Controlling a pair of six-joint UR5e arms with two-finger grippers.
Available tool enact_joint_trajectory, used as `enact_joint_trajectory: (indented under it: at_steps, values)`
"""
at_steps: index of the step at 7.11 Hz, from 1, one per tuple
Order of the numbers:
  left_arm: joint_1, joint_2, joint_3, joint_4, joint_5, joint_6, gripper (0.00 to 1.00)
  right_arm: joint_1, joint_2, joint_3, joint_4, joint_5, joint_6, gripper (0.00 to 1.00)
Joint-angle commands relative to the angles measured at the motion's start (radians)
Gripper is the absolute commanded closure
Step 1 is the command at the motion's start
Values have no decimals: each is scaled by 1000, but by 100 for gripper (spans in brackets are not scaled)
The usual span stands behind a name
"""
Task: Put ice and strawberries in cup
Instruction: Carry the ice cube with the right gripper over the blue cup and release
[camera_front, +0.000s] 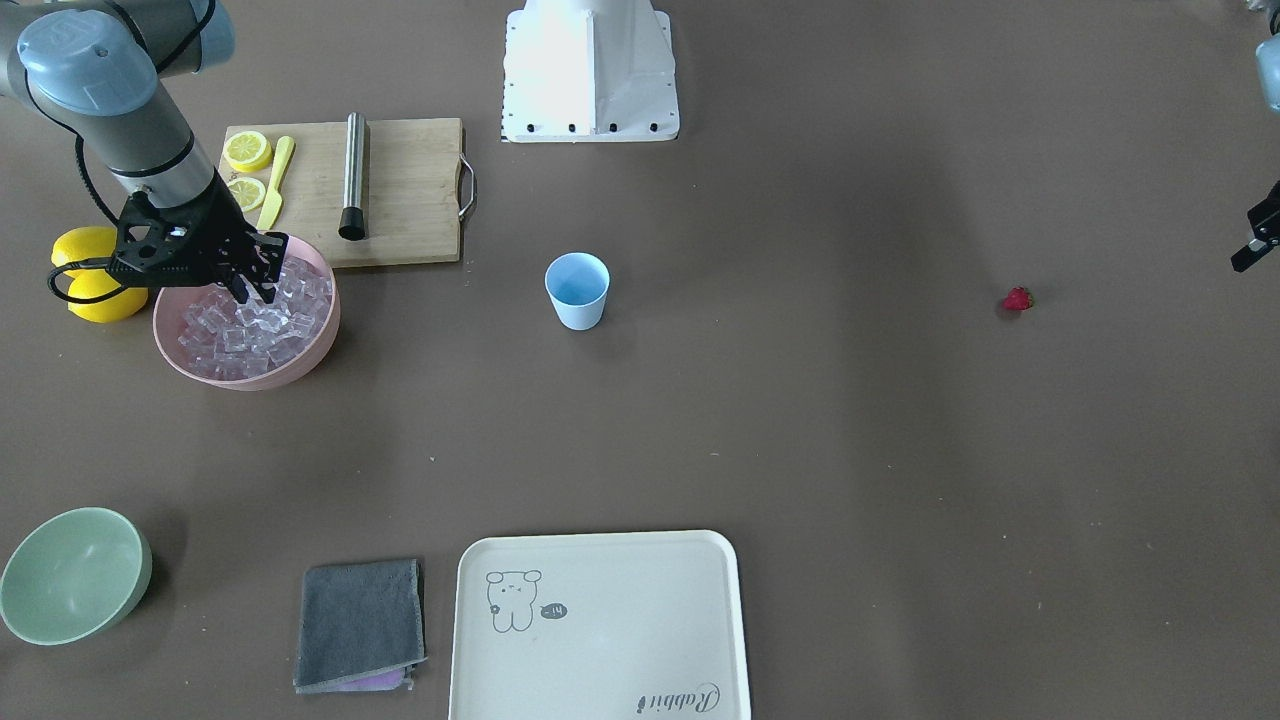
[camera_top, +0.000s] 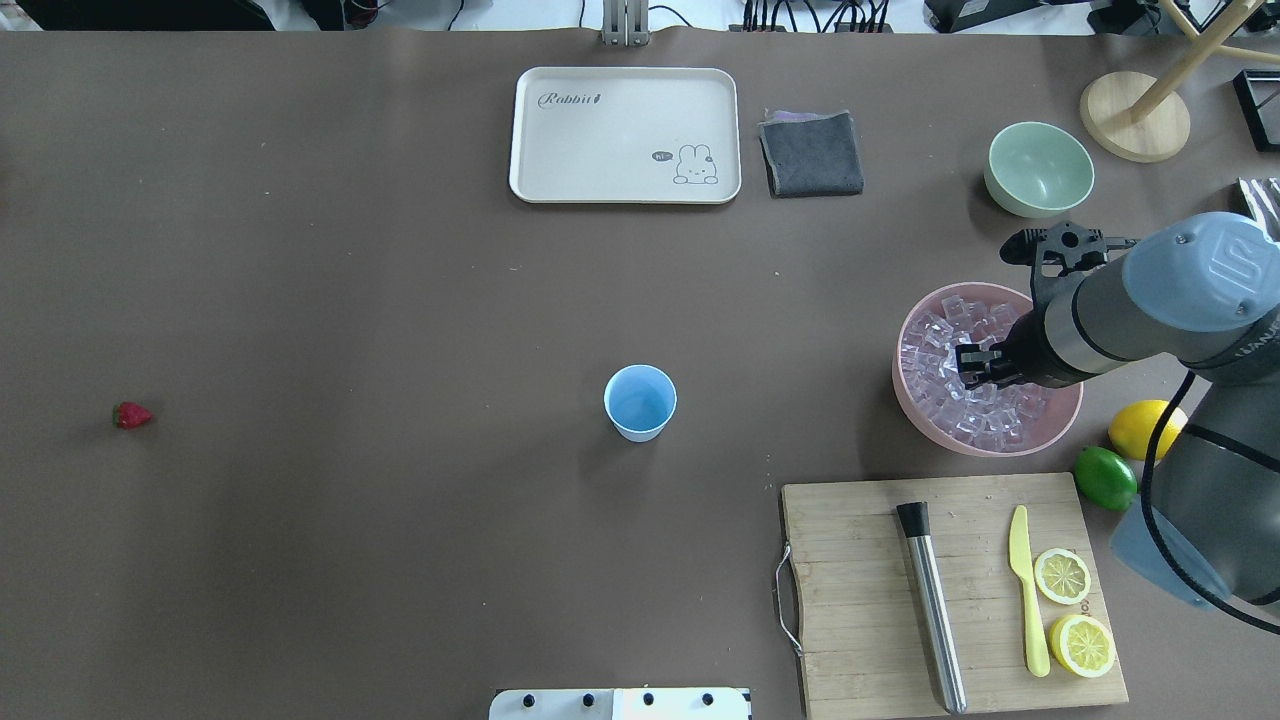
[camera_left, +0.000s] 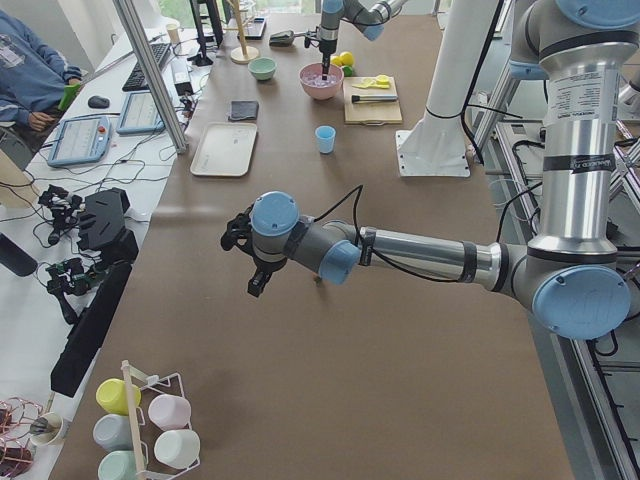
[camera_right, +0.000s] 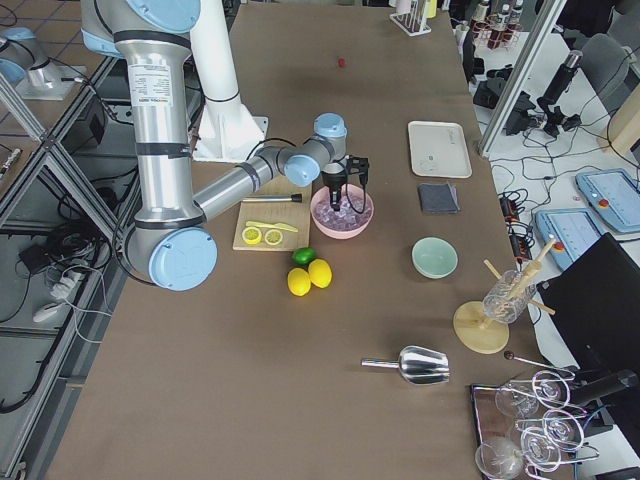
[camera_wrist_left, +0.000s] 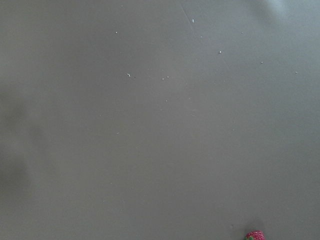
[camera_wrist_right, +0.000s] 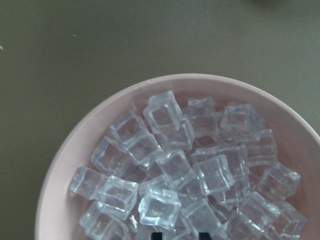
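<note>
R fingers (camera_front: 241, 289) at ice (camera_front: 228, 338), pink bowl (camera_front: 322, 348)

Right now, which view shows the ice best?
Right wrist: close up, single cubes of ice fill the pink bowl. Overhead and front views show it smaller, partly behind the right hand. Side views show it tiny. Left wrist: none.

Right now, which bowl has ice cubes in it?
The pink bowl, heaped with ice, with the right gripper at it. The pale green bowl, off by the grey cloth, is empty.
</note>
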Motion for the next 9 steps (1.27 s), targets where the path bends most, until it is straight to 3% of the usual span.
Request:
enact_joint_trajectory:
  at_steps: [1,4,6,9]
  values:
    - [0,2,0,0,-1,0,1,39,90,14,-80,45,0,100]
    - [0,5,2,-16,-1,-1,1,-5,378,-15,-312,41,93,100]
    - [2,5,3,-14,-2,-2,1,-74,530,-79,-319,14,267,100]
    - [2,5,3,-14,-2,-3,1,-221,650,-150,-311,-158,392,100]
